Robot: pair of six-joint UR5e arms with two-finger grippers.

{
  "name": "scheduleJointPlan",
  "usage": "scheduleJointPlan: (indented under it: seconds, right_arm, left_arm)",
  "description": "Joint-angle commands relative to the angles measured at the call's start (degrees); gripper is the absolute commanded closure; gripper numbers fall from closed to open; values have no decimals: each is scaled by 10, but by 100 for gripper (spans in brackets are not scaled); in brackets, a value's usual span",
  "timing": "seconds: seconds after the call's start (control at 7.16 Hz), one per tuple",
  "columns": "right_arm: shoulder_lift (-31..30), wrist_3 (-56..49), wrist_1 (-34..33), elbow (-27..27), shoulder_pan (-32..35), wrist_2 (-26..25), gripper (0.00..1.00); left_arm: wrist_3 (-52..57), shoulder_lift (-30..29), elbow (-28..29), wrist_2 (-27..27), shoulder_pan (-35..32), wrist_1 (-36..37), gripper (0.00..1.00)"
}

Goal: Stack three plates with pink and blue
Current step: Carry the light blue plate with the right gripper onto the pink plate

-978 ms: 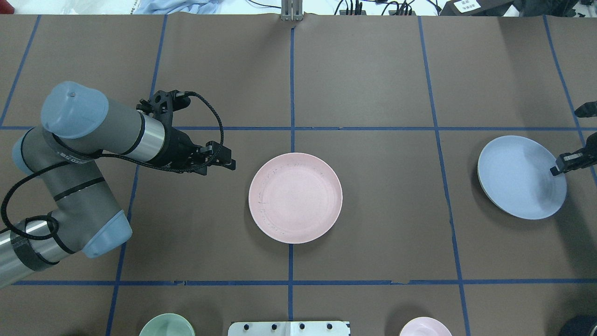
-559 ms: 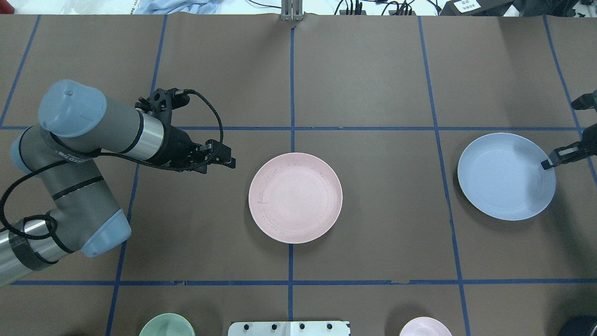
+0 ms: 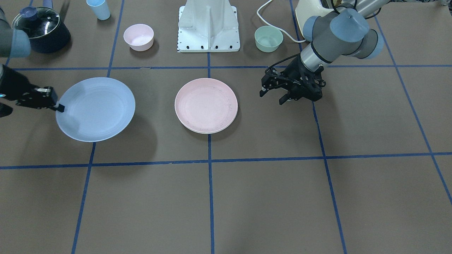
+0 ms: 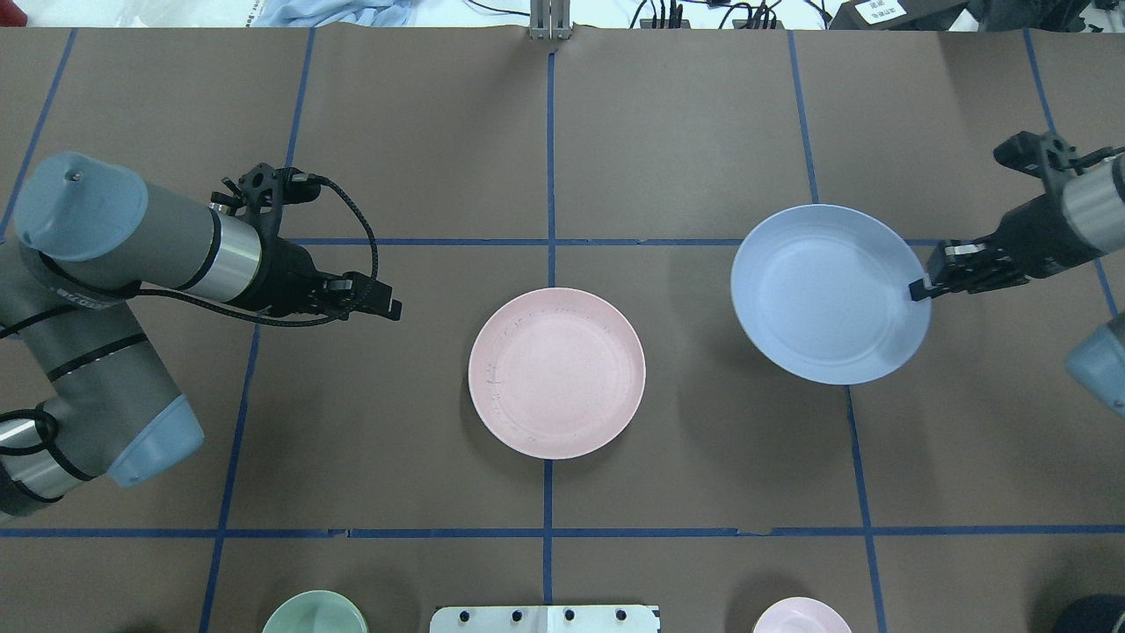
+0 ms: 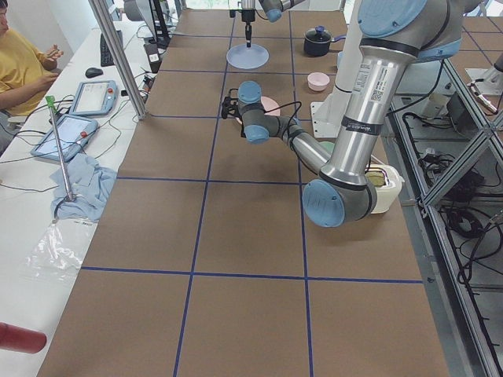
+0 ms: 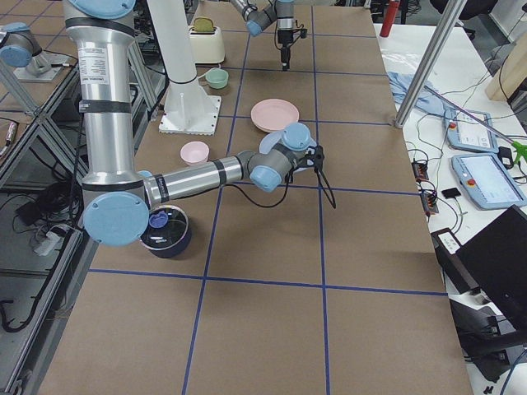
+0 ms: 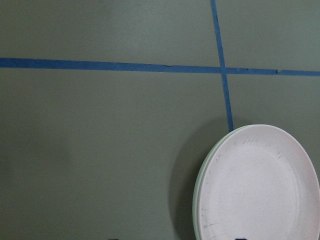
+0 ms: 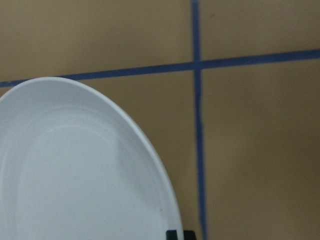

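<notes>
The pale pink plate lies at the table's middle on top of the cream plate, of which only a thin rim shows in the left wrist view. My right gripper is shut on the right rim of the light blue plate and holds it in the air, to the right of the pink plate. The same plate covers the lower left of the right wrist view. My left gripper is open and empty, left of the pink plate and apart from it.
Near the robot's white base stand a green bowl, a small pink bowl, a light-blue cup and a dark lidded pot. Blue tape lines cross the brown table.
My right gripper has carried the blue plate from the table's right edge toward the middle, higher above the table. My left arm has drawn back a little to the left.
</notes>
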Motion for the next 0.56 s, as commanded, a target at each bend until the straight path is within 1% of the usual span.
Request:
scheduleJointPlan:
  seconds: [0.0, 0.14, 0.28, 0.42]
  right_arm:
    - [68, 215, -5, 49, -159, -116, 100]
    - [110, 271, -22, 50, -227, -187, 100]
    - [154, 276, -91, 48, -268, -234, 100]
    - [185, 277, -134, 43, -297, -274, 100]
  left_arm:
    - [68, 39, -5, -1, -25, -1, 18]
    - [71, 43, -6, -1, -32, -1, 18]
    - [71, 43, -5, -1, -33, -1, 18]
    - [71, 44, -6, 0, -33, -1, 18]
